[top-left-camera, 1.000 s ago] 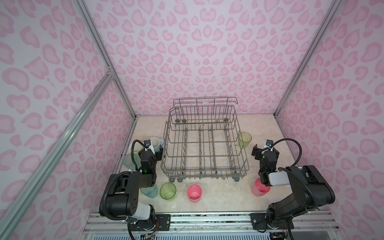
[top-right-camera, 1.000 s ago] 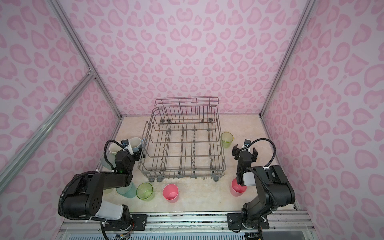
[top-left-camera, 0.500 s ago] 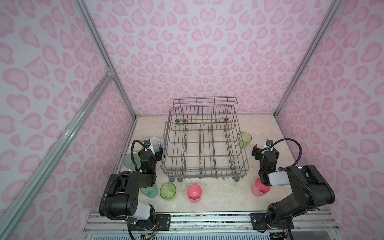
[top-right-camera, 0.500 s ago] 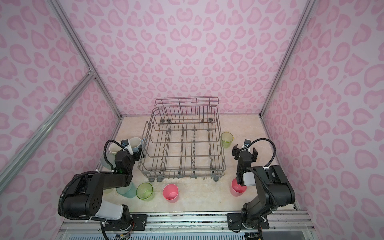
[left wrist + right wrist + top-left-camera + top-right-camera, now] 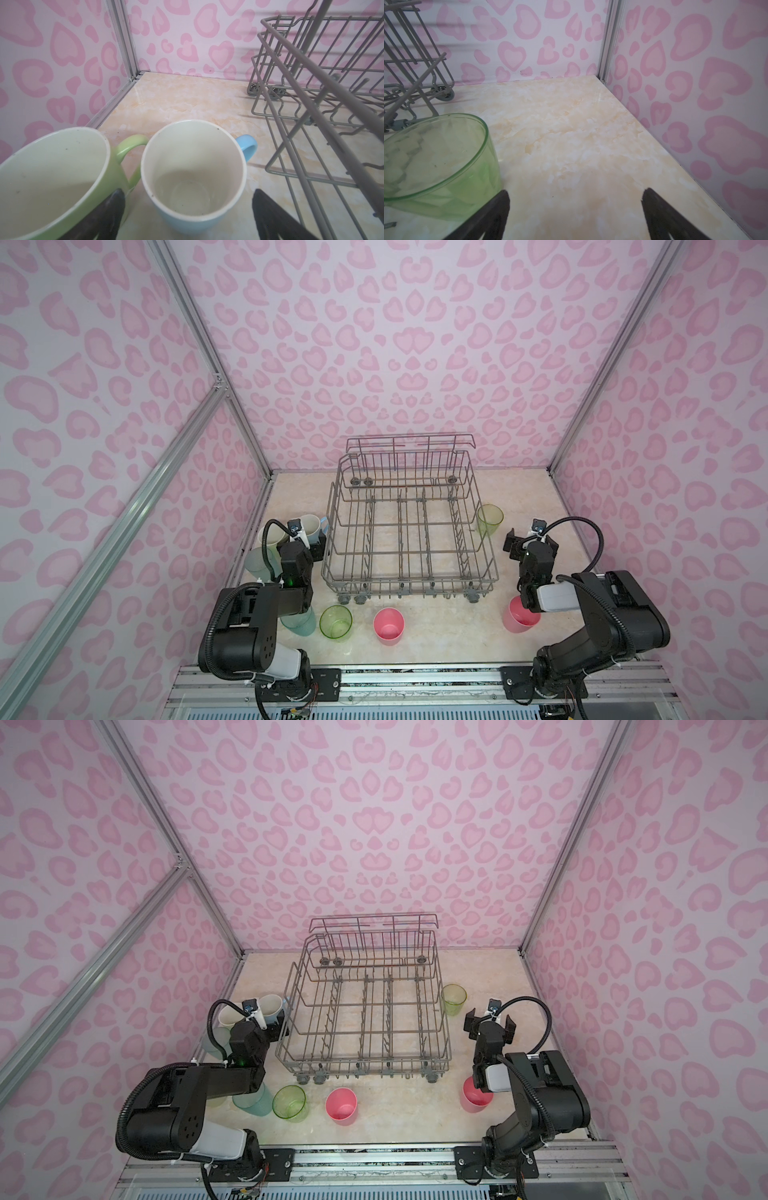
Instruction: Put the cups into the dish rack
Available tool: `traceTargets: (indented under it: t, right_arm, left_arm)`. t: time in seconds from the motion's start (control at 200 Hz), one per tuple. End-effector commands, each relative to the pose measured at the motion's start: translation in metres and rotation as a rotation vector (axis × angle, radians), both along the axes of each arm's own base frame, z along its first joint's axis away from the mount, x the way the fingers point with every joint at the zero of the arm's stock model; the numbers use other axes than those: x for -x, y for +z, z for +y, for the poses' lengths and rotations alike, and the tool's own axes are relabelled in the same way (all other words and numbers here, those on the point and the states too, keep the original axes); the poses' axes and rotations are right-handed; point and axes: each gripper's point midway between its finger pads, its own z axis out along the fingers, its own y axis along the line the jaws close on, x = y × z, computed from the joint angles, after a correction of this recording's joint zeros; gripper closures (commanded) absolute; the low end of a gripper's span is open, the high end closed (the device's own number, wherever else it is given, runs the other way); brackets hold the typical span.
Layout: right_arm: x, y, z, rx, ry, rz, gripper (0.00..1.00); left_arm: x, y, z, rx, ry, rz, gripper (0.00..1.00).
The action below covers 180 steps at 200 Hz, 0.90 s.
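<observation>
- Left wrist view: the left jaws are released, spread wide to either side of the blue mug. One black finger lies between it and the green mug just beside it. Whether either finger touches a mug I cannot tell.
- In both top views these two mugs stand upright on the bench at 9 o'clock from the dish rack, the blue one nearest its wire side.
- The far teal cup stands at 8 o'clock from the rack, near the left wall and partly behind the left arm.
- Along the front, the near teal cup is at 7 o'clock, half under that arm. The front lime cup is just beside it. The middle pink cup is at 6 o'clock, apart from both. All three stand mouth up.
- The dish rack sits mid-bench on small wheels, its taller rail at 12 o'clock.
- The right lime cup stands at 3 o'clock, close against the rack's side wires.
- The right pink cup is at 5 o'clock, partly hidden under the right arm.
- Right wrist view: the right jaws are released and grasp nothing. They are spread over the bench at about 4 o'clock, with the right lime cup just outside one finger.
</observation>
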Motion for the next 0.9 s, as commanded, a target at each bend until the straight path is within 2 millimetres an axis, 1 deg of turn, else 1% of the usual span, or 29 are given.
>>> traceTargets:
  t: [0.0,0.275,0.65,0.895]
  right_arm:
    - [0.002,0.0054,-0.0043,-0.004,-0.028,-0.032,0.01]
    - [0.0058,0.0074,-0.0078,-0.007,-0.05,-0.05,0.01]
    - [0.0081,0.0092,-0.006,-0.009,-0.038,-0.066,0.01]
    - [0.0098,0.0124,-0.005,-0.008,-0.031,-0.072,0.01]
  left_arm:
    - [-0.0032,0.0094,0.0001,-0.003,0.0,-0.034,0.03]
    - [-0.0022,0.0103,-0.0003,-0.003,0.0,-0.038,0.03]
    - [-0.0011,0.0118,-0.0006,-0.006,0.001,-0.046,0.01]
    - [-0.0038,0.0174,0.0072,0.002,0.052,-0.025,0.01]
